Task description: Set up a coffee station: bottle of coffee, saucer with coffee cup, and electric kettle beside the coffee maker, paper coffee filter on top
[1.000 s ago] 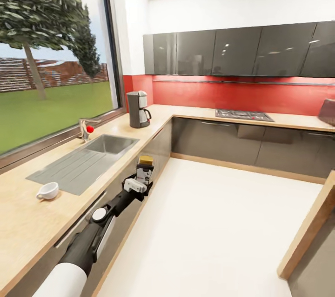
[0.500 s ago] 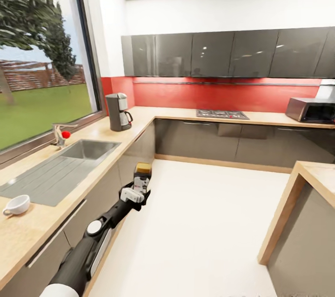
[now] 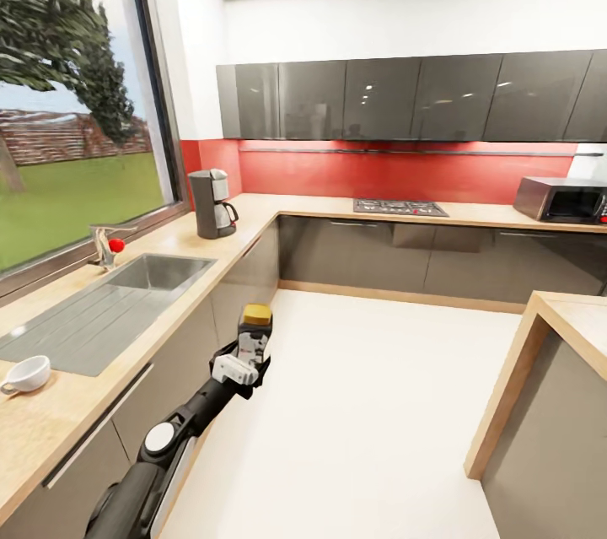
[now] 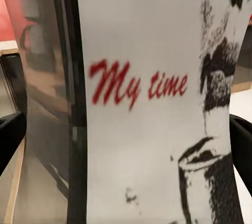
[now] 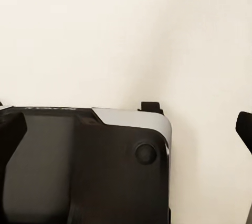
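One bottle of coffee [image 3: 255,330] was gripped upright in the left tool [image 3: 244,353], carried over the pale floor [image 3: 362,421] just off the front edge of the table [image 3: 51,421]. It was probably held upright and low so that it could be set down on its base without being turned. From the left wrist, its white label [image 4: 157,98] with red lettering was seen close between the dark fingers [image 4: 10,140], pressed on either side.

Well beyond the bottle, near the far corner of the table, the coffee maker [image 3: 211,202] was placed; the bottle was judged to be in transit toward it, not yet delivered. Nearer than the coffee maker, a steel sink [image 3: 156,271] with a red-knobbed tap [image 3: 108,245] was set into the table, and the coffee cup [image 3: 25,374] was resting on the wood-grain surface, well apart from the coffee maker.

The right tool [image 5: 126,124] could be told to be released from its wrist view, where dark robot bodywork over the floor was seen.

Dark grey wall cabinets [image 3: 405,96], a red backsplash, a hob [image 3: 399,207] and a microwave [image 3: 563,200] were ranged along the far wall, beside a large window [image 3: 76,100].
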Controlling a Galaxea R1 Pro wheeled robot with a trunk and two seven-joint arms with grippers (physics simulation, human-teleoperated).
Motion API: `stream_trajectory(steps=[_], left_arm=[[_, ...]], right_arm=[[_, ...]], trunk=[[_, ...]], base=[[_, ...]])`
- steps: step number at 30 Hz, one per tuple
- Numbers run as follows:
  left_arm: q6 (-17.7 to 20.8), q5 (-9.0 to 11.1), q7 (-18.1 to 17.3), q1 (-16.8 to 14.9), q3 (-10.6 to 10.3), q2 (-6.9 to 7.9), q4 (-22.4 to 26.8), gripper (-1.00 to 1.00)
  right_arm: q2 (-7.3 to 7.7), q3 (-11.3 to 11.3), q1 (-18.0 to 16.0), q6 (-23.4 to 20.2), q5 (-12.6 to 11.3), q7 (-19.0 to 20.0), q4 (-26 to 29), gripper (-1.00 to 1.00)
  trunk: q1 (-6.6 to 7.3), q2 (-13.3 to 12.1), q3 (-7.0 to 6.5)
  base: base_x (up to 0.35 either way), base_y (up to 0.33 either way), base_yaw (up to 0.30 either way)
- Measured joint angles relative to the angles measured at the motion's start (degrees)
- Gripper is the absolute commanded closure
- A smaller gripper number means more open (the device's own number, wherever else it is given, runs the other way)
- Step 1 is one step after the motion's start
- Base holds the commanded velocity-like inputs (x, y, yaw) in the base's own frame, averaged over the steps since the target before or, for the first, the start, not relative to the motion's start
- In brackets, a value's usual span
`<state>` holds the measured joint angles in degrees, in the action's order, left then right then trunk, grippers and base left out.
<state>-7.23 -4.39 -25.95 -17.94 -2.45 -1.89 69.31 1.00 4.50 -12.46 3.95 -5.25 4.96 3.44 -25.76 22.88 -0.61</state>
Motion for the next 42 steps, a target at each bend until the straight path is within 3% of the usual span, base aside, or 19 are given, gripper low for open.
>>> stream_trajectory(steps=[10,42], left_arm=[[2.3,0.0,0.0,0.0,-0.1,-0.01,0.1,1.00],[2.8,0.4,0.0,0.0,0.3,-0.01,0.1,1.00]], right_arm=[[0.02,0.0,0.0,0.0,0.0,0.0,0.0,-1.00],[-0.15,0.1,0.0,0.0,0.1,-0.1,-0.3,-1.00]], trunk=[[0.02,0.0,0.00],[0.03,0.0,0.01]], base=[[0.056,0.000,0.000],[0.318,-0.040,0.000]])
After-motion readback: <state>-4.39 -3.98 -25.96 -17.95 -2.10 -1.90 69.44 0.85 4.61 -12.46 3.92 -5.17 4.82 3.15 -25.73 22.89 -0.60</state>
